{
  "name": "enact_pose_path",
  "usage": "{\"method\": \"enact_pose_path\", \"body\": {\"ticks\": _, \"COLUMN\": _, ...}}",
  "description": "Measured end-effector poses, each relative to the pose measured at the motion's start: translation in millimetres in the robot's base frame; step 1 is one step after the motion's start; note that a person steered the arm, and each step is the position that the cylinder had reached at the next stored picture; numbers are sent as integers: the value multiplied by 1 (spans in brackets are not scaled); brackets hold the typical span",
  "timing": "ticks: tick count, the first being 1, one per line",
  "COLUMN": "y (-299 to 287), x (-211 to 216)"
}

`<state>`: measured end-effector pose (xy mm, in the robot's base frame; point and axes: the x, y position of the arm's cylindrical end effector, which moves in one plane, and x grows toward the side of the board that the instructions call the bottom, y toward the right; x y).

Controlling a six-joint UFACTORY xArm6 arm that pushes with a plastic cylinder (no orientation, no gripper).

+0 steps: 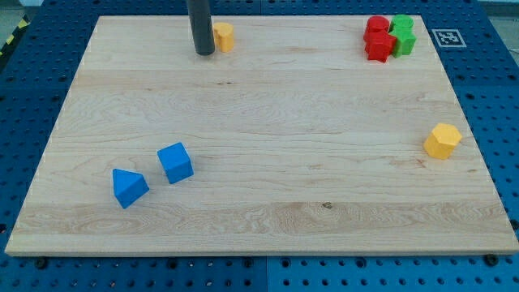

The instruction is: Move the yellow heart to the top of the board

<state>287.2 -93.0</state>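
A small yellow block (224, 36), which looks like the heart, lies near the view's top edge of the wooden board (259, 186), left of centre. My tip (203, 52) is the end of a dark rod standing just to the left of this block, touching or almost touching it. A second yellow block (442, 140), roughly hexagonal, sits near the board's right edge at mid height.
Two red blocks (378, 39) and two green blocks (402, 35) are clustered at the top right corner. A blue cube (175, 162) and a blue triangular block (129, 187) lie at the lower left. A fiducial marker (445, 36) is off the board's top right.
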Motion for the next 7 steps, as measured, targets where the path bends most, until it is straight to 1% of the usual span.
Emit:
{"method": "enact_pose_path", "body": {"ticks": 1, "y": 23, "x": 2}}
{"method": "enact_pose_path", "body": {"ticks": 2, "y": 40, "x": -7}}
{"method": "enact_pose_path", "body": {"ticks": 3, "y": 42, "x": -20}}
{"method": "enact_pose_path", "body": {"ticks": 4, "y": 42, "x": -4}}
{"method": "enact_pose_path", "body": {"ticks": 5, "y": 42, "x": 23}}
{"method": "enact_pose_path", "body": {"ticks": 6, "y": 71, "x": 35}}
{"method": "enact_pose_path", "body": {"ticks": 7, "y": 132, "x": 52}}
